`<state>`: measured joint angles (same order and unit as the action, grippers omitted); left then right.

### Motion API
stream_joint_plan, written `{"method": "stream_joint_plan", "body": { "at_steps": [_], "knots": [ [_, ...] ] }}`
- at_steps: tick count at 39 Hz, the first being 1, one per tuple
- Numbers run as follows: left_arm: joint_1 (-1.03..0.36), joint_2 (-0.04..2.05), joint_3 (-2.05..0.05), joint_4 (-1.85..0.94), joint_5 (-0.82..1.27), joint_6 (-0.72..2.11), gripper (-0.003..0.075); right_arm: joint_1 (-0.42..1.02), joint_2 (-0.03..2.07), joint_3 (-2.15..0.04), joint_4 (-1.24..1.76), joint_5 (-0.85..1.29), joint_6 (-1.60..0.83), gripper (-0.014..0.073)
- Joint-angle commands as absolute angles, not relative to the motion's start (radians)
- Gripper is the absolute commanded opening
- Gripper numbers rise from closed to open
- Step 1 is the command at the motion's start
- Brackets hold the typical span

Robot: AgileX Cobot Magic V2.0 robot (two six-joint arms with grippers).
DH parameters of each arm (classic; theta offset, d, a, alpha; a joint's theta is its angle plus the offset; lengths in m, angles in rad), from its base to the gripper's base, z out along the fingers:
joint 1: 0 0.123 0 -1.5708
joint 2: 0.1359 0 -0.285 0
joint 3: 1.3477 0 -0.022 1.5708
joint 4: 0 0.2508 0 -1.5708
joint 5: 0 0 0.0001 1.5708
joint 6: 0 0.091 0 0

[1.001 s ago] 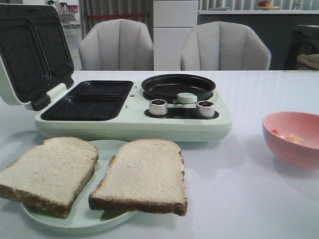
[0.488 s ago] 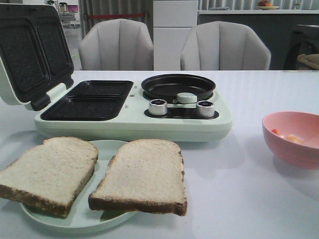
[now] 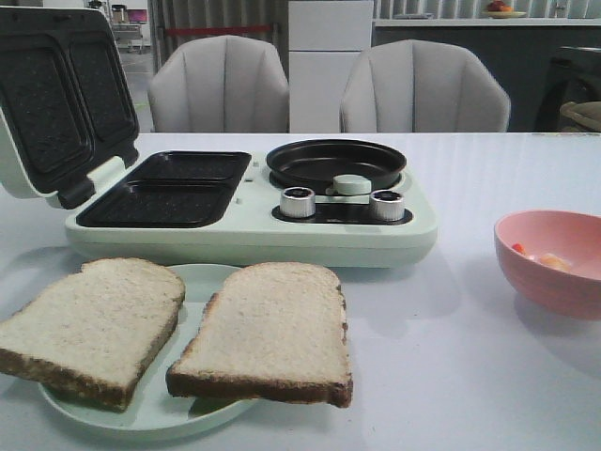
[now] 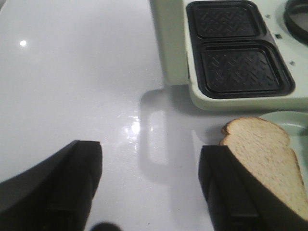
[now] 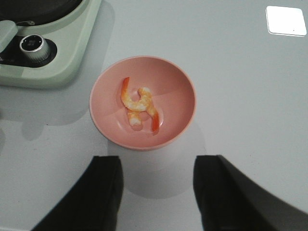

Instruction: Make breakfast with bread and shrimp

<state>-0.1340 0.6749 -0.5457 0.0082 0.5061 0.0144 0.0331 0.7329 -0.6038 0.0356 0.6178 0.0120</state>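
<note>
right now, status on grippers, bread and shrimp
Left gripper open, empty. Right gripper open above pink bowl of orange shrimp. Two pale bread slices on green plate. Nothing blocking.

Even overhead light, soft shadows, glare spots on the glossy table; sharp focus.

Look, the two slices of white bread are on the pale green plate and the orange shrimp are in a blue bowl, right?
Not quite. The two slices of white bread do sit on the pale green plate, but the orange shrimp lie in a pink bowl, not a blue one. The right wrist view shows it plainly.
</note>
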Motion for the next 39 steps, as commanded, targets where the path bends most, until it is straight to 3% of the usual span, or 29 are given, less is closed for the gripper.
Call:
{"method": "stream_joint_plan", "body": {
  "at_steps": [1, 21, 33, 39],
  "knots": [
    [-0.226, 0.68, -0.577, 0.007, 0.436, 0.081, 0.0546, 0.034, 0.732, -0.633, 0.037, 0.547, 0.012, 0.0511],
    [-0.844, 0.73, -0.374, 0.444, 0.519, 0.062, 0.0501, 0.034, 0.732, -0.633, 0.037, 0.548, 0.012, 0.0511],
    [-0.982, 1.015, -0.376, 0.927, 0.614, -0.139, 0.0501, 0.034, 0.732, -0.633, 0.037, 0.548, 0.012, 0.0511],
    [-0.989, 1.179, -0.377, 1.254, 0.618, -0.438, 0.05, 0.034, 0.732, -0.633, 0.037, 0.548, 0.012, 0.0511]
  ]
}}
